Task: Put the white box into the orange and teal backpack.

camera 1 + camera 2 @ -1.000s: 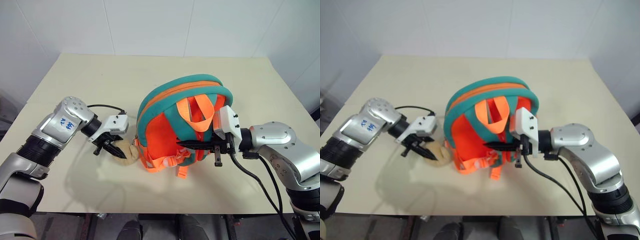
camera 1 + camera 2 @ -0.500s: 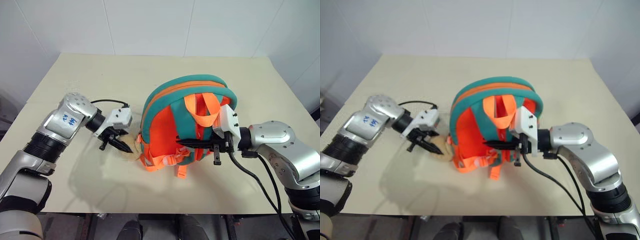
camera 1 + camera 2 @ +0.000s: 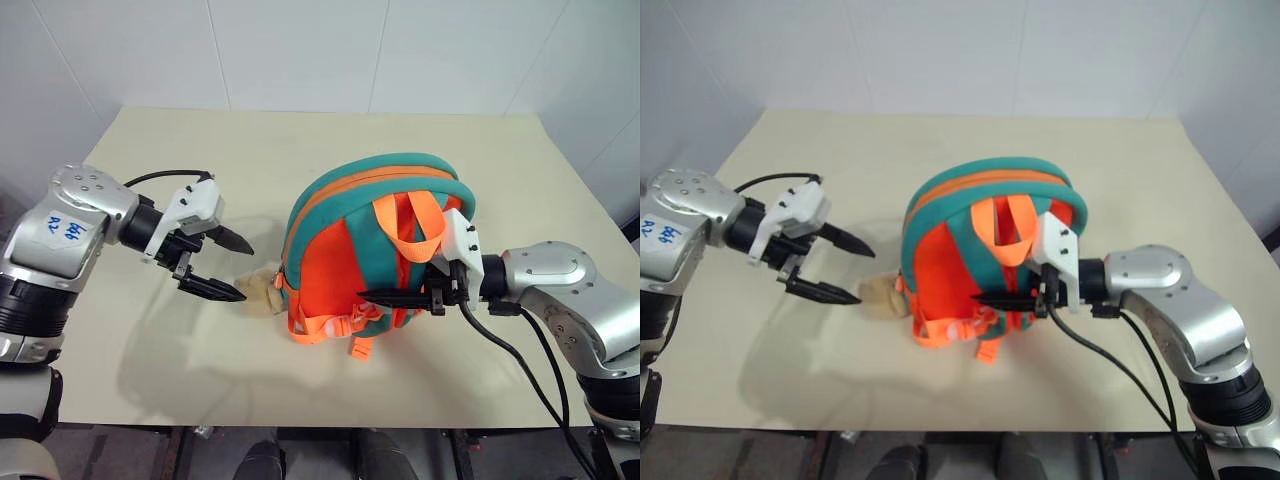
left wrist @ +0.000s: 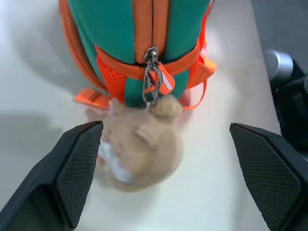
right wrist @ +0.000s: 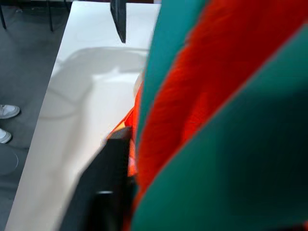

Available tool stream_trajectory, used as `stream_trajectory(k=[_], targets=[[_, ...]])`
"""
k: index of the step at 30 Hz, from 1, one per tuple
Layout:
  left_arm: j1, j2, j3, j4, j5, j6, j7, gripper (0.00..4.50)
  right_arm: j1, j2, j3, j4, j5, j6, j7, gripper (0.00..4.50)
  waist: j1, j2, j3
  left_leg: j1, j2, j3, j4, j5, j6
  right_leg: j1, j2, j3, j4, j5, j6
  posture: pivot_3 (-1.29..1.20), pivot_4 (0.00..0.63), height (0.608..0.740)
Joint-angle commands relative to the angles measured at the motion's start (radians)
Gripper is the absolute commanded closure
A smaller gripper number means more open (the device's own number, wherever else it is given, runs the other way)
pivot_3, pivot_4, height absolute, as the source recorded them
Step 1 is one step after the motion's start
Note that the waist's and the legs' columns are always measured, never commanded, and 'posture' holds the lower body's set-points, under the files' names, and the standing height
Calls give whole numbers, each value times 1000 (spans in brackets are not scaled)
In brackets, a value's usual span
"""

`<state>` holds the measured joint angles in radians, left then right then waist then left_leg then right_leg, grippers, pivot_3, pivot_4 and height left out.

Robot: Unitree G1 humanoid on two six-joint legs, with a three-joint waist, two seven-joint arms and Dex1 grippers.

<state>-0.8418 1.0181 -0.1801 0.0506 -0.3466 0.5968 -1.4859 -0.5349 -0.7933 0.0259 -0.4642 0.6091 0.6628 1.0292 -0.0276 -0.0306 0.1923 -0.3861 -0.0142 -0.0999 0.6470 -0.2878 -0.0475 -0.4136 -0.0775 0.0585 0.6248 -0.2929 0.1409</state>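
The small rounded orange and teal backpack (image 3: pixel 375 250) stands upright near the middle of the cream rectangular tabletop (image 3: pixel 300 160), its zip closed in the left wrist view, so whatever is inside is hidden. A tan plush toy (image 4: pixel 139 147) hangs from the zip pull (image 4: pixel 153 82) and rests on the table at the pack's base. The left gripper (image 3: pixel 228 265) hovers beside the toy, its two black fingers spread wide and empty, touching nothing. The right gripper (image 3: pixel 395 296) lies against the pack's orange strap side, one long finger (image 3: pixel 385 296) pressed along the fabric; whether it is grasping or released cannot be told.
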Motion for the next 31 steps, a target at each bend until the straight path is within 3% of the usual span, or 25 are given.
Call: stream_trajectory(k=[1, 2, 3, 14, 20, 25, 31], targets=[[10, 33, 84, 10, -9, 11, 33, 0, 13, -35, -79, -35, 43, 20, -9, 384, 0, 0, 0, 0, 0, 0, 0, 0, 0, 0, 0, 0, 0, 0, 0, 0, 150, 740], [16, 37, 100, 21, -9, 12, 44, 0, 22, -46, -97, -40, 54, 29, -8, 47, 0, 0, 0, 0, 0, 0, 0, 0, 0, 0, 0, 0, 0, 0, 0, 0, 150, 740], [21, 39, 115, 32, -10, 12, 55, 0, 30, -57, -115, -44, 64, 37, -8, 15, 0, 0, 0, 0, 0, 0, 0, 0, 0, 0, 0, 0, 0, 0, 0, 0, 150, 740], [107, 56, 261, 123, -23, -35, 105, 0, 253, -276, -347, -19, 87, 56, 71, 15, 3, 0, 0, 0, 0, 1, 0, -1, 2, 1, -1, 0, -2, 0, 0, 0, 150, 740], [207, -5, 473, 206, -142, -189, 72, 0, 342, -425, -558, 140, -8, 2, 158, 15, 1, 2, 1, 1, 0, 3, 0, -1, 2, 0, -1, 1, -3, 0, 0, 0, 150, 740], [215, -55, 531, 213, -232, -226, 31, 0, 374, -414, -655, 219, -21, -70, 206, 15, 4, 1, 1, 1, 0, 3, 0, -1, 2, 1, -1, 1, -5, 0, 0, 0, 150, 740], [251, -63, 552, 187, -265, -255, -7, 0, 394, -395, -685, 214, -18, -80, 197, 15, 2, 1, 1, 1, 0, 3, 1, -1, 2, 2, -2, 1, -4, 0, 1, 0, 150, 740]])
